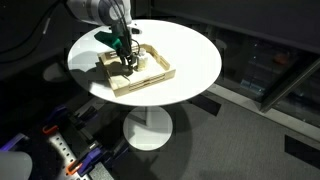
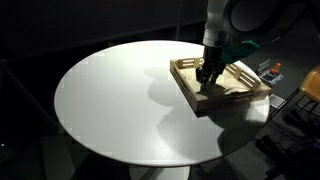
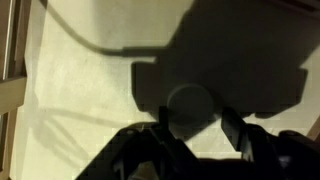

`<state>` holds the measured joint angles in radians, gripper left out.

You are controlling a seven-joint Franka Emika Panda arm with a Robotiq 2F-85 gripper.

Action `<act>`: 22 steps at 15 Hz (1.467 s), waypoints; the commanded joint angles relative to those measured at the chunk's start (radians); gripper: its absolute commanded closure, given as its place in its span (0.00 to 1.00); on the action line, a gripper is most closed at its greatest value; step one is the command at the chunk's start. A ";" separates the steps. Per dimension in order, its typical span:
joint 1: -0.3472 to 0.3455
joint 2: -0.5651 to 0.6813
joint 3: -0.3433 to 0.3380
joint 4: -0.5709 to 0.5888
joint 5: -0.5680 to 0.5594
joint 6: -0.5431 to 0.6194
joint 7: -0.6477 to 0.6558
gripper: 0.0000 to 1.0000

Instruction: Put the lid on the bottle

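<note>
A round white bench on a single white pedestal carries a shallow rectangular tray of light wood with low raised walls. It sits upper centre of the frame in one exterior view and at the right edge of the benchtop in the other. The gripper reaches straight down into the tray in both exterior views, and its dark body with green parts hides whatever lies under it.

In the wrist view the tray's pale smooth floor is crossed by heavy shadow, with a wooden wall at the left edge. A small round thing lies on that floor in the shadow, lower centre. Whether it is the lid or the bottle's top cannot be told. The two dark fingers are spread apart, wider than the round thing, which sits just beyond their tips in the gap. Contact is not visible.

Around the bench the room is dark, with blue and red gear on the floor at lower left.
</note>
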<state>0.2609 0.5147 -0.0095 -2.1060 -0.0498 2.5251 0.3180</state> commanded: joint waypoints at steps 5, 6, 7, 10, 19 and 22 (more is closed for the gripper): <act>0.009 -0.026 -0.009 0.019 -0.020 -0.029 0.046 0.57; 0.008 -0.035 -0.009 0.022 -0.020 -0.035 0.045 0.57; 0.006 -0.041 -0.008 0.026 -0.018 -0.040 0.043 0.57; -0.002 -0.071 -0.002 0.043 -0.016 -0.074 0.034 0.56; -0.040 -0.149 0.003 0.144 -0.012 -0.203 0.026 0.55; -0.067 -0.154 0.000 0.172 -0.005 -0.229 0.023 0.55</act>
<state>0.2212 0.3740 -0.0119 -1.9648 -0.0499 2.3446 0.3311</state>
